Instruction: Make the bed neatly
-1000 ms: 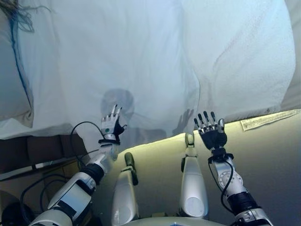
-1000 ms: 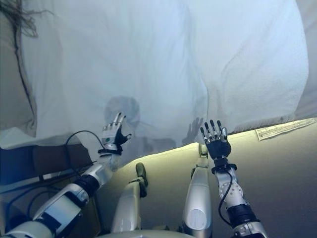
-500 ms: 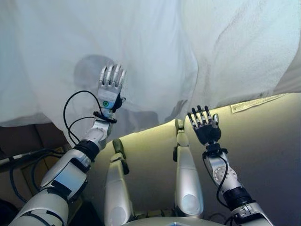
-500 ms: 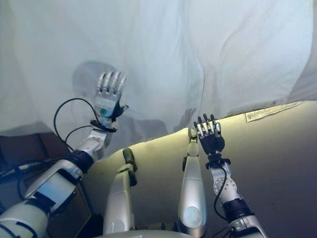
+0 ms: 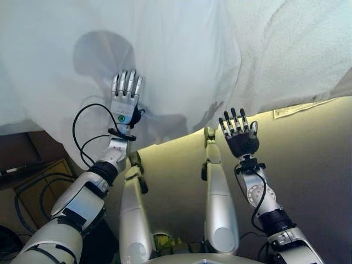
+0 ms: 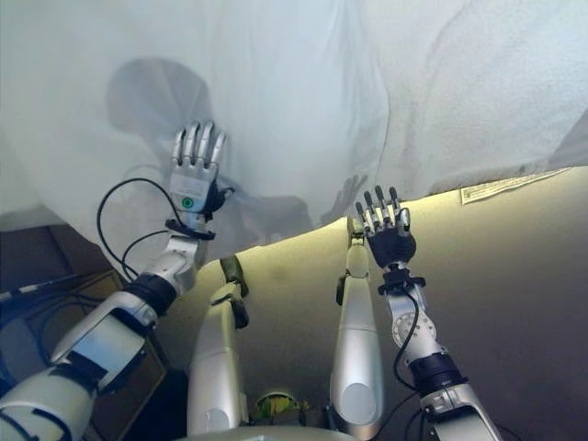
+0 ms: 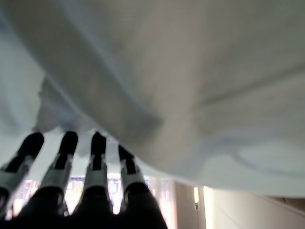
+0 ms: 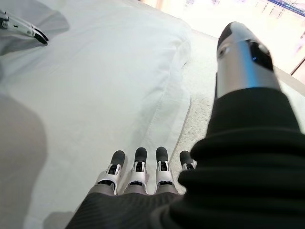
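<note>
Across the bed's near edge, a thin white sheet [image 5: 165, 60] drapes and hangs down over the side, with a textured white blanket [image 5: 297, 49] beside it toward the bed's right corner. The left hand [image 5: 124, 102] is raised flat against the hanging sheet, fingers straight and close together, tips touching the cloth. The right hand [image 5: 238, 132] sits just below the sheet's lower edge, over the cream mattress side [image 5: 313, 165], fingers straight and slightly spread, holding nothing. A white label [image 5: 297, 108] shows at the mattress's edge.
</note>
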Controlling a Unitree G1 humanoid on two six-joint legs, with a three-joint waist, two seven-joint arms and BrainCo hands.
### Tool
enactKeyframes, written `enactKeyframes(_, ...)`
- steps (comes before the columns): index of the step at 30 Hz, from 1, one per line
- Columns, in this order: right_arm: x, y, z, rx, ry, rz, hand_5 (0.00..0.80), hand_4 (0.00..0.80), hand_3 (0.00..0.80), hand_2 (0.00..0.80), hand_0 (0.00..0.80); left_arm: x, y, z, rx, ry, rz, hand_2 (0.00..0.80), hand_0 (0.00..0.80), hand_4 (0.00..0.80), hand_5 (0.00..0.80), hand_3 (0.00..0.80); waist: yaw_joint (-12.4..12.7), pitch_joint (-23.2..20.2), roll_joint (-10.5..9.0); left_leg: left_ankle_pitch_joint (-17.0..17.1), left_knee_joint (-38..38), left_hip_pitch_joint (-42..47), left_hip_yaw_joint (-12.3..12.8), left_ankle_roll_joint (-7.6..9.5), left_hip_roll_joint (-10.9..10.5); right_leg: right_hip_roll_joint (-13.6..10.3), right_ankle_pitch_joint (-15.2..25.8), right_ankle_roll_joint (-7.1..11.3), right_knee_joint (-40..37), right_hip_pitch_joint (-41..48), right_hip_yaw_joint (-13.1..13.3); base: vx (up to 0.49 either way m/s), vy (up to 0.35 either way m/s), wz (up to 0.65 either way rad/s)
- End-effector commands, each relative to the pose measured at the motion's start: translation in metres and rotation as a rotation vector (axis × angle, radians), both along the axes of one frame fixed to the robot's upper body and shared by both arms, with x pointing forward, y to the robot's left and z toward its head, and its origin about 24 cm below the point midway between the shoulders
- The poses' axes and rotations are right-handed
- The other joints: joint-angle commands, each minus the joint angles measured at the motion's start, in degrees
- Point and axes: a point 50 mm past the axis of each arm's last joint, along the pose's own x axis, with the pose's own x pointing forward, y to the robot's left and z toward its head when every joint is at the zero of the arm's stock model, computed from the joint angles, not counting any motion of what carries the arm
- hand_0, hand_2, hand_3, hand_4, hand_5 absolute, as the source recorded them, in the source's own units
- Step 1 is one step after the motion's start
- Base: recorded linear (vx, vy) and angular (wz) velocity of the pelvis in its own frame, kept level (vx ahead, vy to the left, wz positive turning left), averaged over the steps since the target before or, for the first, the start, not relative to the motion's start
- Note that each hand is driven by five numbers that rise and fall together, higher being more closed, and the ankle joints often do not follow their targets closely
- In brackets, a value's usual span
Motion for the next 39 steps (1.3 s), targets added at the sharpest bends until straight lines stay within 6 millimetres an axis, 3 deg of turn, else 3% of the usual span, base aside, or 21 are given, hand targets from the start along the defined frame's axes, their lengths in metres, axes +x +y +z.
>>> enactKeyframes(1, -0.003, -0.003, 0.030, -0.002, -0.144, 0.002, 0.000, 0.000, 0.000, 0.000, 0.000, 0.006, 0.031, 0.021, -0.045, -0.046, 0.104, 0.000, 0.000, 0.000, 0.000, 0.000, -0.01, 2.10, -0.23, 13.50, -6.42, -4.92, -1.74, 1.56, 1.15, -0.72, -1.94, 1.63, 5.26, 0.18, 0.22, -0.019, 0.019, -0.09)
enactKeyframes(7, -0.002, -0.002, 0.033, -0.002, -0.165, 0.013, 0.000, 0.000, 0.000, 0.000, 0.000, 0.009, 0.040, 0.031, -0.093, -0.056, 0.139, 0.000, 0.000, 0.000, 0.000, 0.000, -0.43, 2.80, -0.66, 13.50, -5.01, -6.98, -1.65, 1.59, 1.46, -0.42, -1.76, 1.24, 5.89, -1.67, 0.43, -0.004, 0.033, -0.07)
enactKeyframes(14, 0.001, -0.005, 0.042, -0.028, -0.192, 0.030, 0.000, 0.000, 0.000, 0.000, 0.000, 0.015, 0.054, 0.042, -0.184, -0.006, 0.204, 0.000, 0.000, 0.000, 0.000, 0.000, -1.28, 2.82, 0.20, 13.67, -4.36, -9.03, -0.76, 1.58, 1.59, -0.51, -1.36, 0.88, 5.93, -4.15, 0.87, 0.007, 0.062, -0.05)
enactKeyframes(15, 0.002, -0.005, 0.043, -0.031, -0.192, 0.033, 0.000, 0.000, 0.000, 0.000, 0.000, 0.016, 0.056, 0.041, -0.198, 0.011, 0.216, 0.420, 0.420, 0.420, 0.420, 0.420, -1.38, 2.82, 0.34, 13.69, -4.28, -9.24, -0.60, 1.56, 1.63, -0.52, -1.39, 0.87, 6.00, -4.44, 0.94, 0.011, 0.061, -0.07)
enactKeyframes(16, 0.002, -0.005, 0.043, -0.032, -0.191, 0.035, 0.000, 0.000, 0.000, 0.000, 0.000, 0.016, 0.057, 0.040, -0.205, 0.021, 0.224, 0.505, 0.505, 0.505, 0.505, 0.505, -1.43, 2.82, 0.39, 13.69, -4.24, -9.36, -0.49, 1.56, 1.67, -0.55, -1.39, 0.86, 6.03, -4.59, 0.95, 0.013, 0.054, -0.05)
enactKeyframes(17, 0.002, -0.004, 0.044, -0.034, -0.189, 0.039, 0.000, 0.000, 0.000, 0.000, 0.000, 0.016, 0.058, 0.038, -0.215, 0.032, 0.234, 0.668, 0.668, 0.668, 0.668, 0.668, -1.53, 2.82, 0.49, 13.69, -4.12, -9.53, -0.36, 1.62, 1.67, -0.53, -1.42, 0.79, 6.07, -4.80, 1.03, 0.015, 0.041, -0.04)
enactKeyframes(18, 0.001, -0.004, 0.044, -0.034, -0.187, 0.040, 0.000, 0.000, 0.000, 0.000, 0.000, 0.016, 0.059, 0.037, -0.221, 0.040, 0.246, 0.775, 0.775, 0.775, 0.775, 0.775, -1.59, 2.82, 0.54, 13.66, -3.98, -9.70, -0.32, 1.67, 1.65, -0.53, -1.44, 0.73, 6.10, -4.99, 1.12, 0.018, 0.039, -0.03)
enactKeyframes(19, 0.001, -0.003, 0.044, -0.033, -0.188, 0.043, 0.000, 0.000, 0.000, 0.000, 0.000, 0.016, 0.059, 0.036, -0.231, 0.048, 0.259, 0.800, 0.800, 0.800, 0.800, 0.800, -1.65, 2.82, 0.58, 13.67, -3.86, -9.90, -0.27, 1.71, 1.68, -0.50, -1.40, 0.70, 6.16, -5.23, 1.19, 0.017, 0.021, -0.04)
enactKeyframes(39, 0.000, -0.002, 0.047, -0.040, -0.205, 0.058, 0.000, 0.000, 0.000, 0.000, 0.000, 0.017, 0.061, 0.046, -0.259, 0.020, 0.256, 0.800, 0.800, 0.800, 0.800, 0.800, -1.24, 2.82, 1.06, 15.02, -6.86, -9.68, 0.07, 1.69, 1.93, -0.81, -1.88, 0.75, 4.64, -5.11, 0.59, 0.009, 0.001, -0.03)
